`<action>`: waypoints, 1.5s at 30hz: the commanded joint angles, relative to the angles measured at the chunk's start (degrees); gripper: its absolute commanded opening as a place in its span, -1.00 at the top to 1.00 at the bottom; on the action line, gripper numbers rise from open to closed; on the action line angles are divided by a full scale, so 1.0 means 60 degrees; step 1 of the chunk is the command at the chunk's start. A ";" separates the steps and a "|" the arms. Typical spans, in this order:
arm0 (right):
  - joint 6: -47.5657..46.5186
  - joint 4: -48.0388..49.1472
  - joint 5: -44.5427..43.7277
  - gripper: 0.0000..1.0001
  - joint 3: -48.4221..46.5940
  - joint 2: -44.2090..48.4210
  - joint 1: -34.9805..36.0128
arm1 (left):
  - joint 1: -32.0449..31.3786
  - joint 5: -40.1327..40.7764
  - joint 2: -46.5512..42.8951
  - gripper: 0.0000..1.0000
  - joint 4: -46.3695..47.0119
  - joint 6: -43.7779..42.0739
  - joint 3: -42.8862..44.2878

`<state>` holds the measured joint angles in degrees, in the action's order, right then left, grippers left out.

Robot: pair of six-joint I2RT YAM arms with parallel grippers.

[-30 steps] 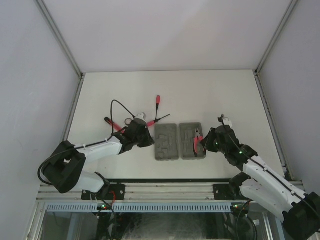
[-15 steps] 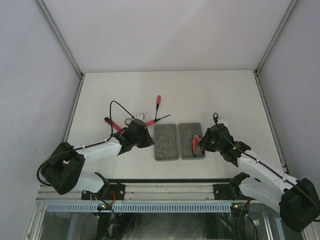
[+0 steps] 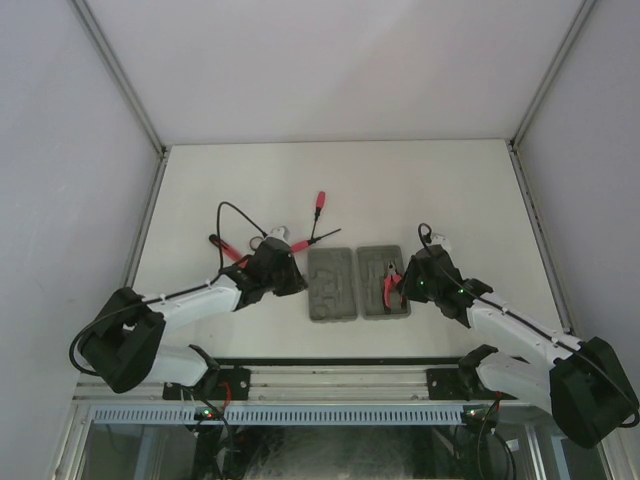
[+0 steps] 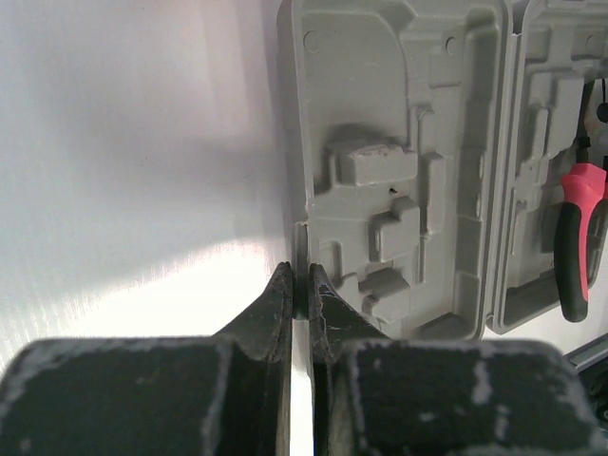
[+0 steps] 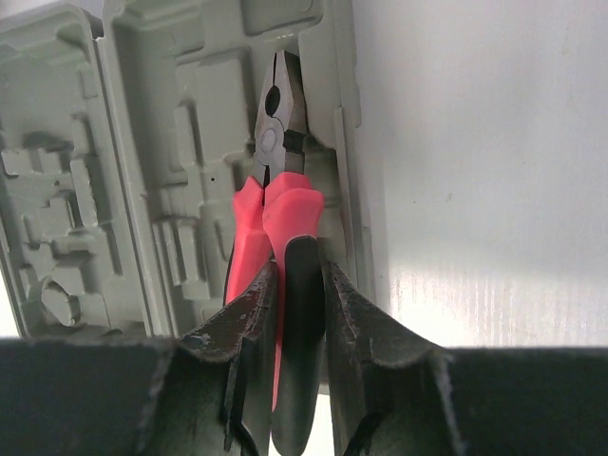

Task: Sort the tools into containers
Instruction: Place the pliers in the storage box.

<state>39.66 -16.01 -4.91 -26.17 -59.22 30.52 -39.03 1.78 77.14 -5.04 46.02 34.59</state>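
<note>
White table with two grey trays and loose tools

The table (image 3: 430,190) carries the left tray (image 3: 332,284) and the right tray (image 3: 383,283) side by side, edges touching, toward its 6 o'clock edge. At 12 o'clock from the left tray a slanted screwdriver (image 3: 310,241) lies close by, and a red-handled screwdriver (image 3: 318,203) lies beyond it. At about 10 o'clock lie a small dark ring (image 3: 257,242) and, further out, a thick red-and-black tool.
</note>
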 commanded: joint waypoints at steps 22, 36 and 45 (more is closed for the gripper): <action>-0.0034 -0.0730 -0.0988 0.19 -0.0280 0.0599 0.0087 | 0.0059 0.0149 -0.0619 1.00 -0.0239 0.0368 -0.0147; -0.0301 -0.1917 -0.1583 -0.38 -0.1258 0.1608 0.0192 | 0.0051 0.0367 -0.0743 1.00 -0.0465 0.0493 -0.0002; -0.0497 -0.2423 -0.2219 -0.14 -0.1992 0.1113 0.0889 | 0.0051 0.0406 -0.0773 0.99 -0.0550 0.0463 0.0049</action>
<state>38.15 -29.39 -15.16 -34.68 -50.87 34.20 -38.98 2.85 74.41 -8.32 48.49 34.44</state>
